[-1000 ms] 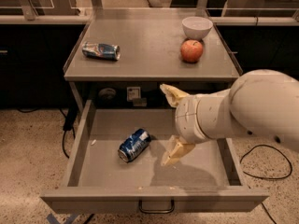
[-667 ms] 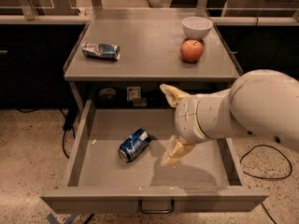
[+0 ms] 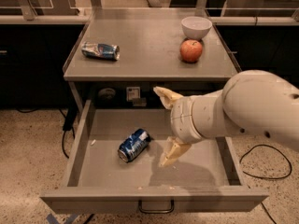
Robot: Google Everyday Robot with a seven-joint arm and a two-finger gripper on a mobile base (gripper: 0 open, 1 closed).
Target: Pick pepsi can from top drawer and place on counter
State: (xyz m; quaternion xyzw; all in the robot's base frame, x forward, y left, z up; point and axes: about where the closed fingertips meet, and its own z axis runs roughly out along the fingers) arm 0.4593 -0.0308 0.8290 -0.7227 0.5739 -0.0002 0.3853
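The pepsi can is deep blue with white markings and lies on its side on the floor of the open top drawer, left of centre. My gripper hangs over the drawer just right of the can, apart from it. Its two pale fingers are spread wide and hold nothing: one fingertip points up near the counter's front edge, the other points down over the drawer floor. The counter is the grey top above the drawer.
On the counter a crushed silver-blue can lies at the left, a red apple and a white bowl stand at the right. My bulky white arm covers the drawer's right side. A dark cable lies on the floor at the right.
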